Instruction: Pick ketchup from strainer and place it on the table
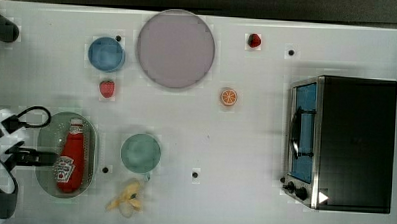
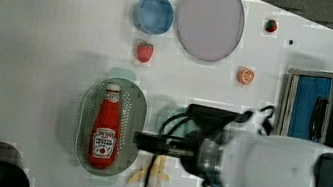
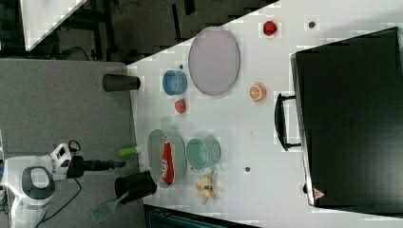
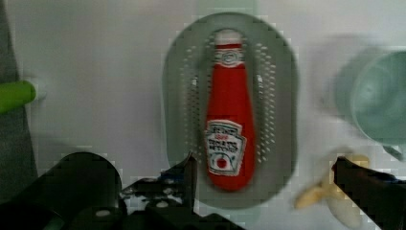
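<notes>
While the ketchup (image 1: 70, 160) lies flat inside the strainer (image 1: 46, 136) on the table (image 1: 245, 143), the gripper (image 4: 263, 179) hangs above the strainer, jaws wide apart and holding nothing; teal bowl (image 1: 140, 153) just beside the strainer.

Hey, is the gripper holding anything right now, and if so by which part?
Nothing. The gripper is open, and the ketchup lies untouched in the strainer.
</notes>
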`<state>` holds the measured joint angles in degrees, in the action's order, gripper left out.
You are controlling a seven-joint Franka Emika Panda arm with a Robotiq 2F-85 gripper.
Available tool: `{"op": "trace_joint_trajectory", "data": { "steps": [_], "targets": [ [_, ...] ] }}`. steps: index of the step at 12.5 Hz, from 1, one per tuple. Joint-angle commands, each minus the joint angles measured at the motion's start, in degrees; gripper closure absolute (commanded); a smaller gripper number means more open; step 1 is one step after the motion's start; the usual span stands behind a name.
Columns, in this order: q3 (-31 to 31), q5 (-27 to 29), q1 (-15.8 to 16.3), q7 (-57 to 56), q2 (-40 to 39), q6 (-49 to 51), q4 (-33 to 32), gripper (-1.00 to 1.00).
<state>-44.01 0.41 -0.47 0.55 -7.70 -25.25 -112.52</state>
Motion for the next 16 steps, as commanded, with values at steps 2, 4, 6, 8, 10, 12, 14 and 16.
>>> {"op": "trace_joint_trajectory", "data": {
  "steps": [2,4,6,8,10,12,14,16],
  "targets": [
    [0.53,-6.20,-0.24,3.55,-3.77,-7.79,-4.86,-1.00],
    [0.53,-9.27,0.07,4.35,-7.06,-13.56,-7.53,-1.00],
    [0.63,-12.01,0.11,5.12,-10.79,-18.39,-9.42,-1.00],
    [0.69,-14.68,0.31,8.27,-14.85,-23.21,-10.27,-1.00],
    [1.31,-18.39,0.86,12.24,-19.01,-26.21,-10.25,-1.00],
    [2.22,-22.90,1.55,16.08,-22.54,-29.18,-10.16,-1.00],
    [3.53,-28.15,2.47,19.28,-25.21,-30.51,-9.97,-1.00],
    [4.12,-30.22,3.27,22.36,-27.36,-33.40,-9.67,-1.00]
  ]
}}
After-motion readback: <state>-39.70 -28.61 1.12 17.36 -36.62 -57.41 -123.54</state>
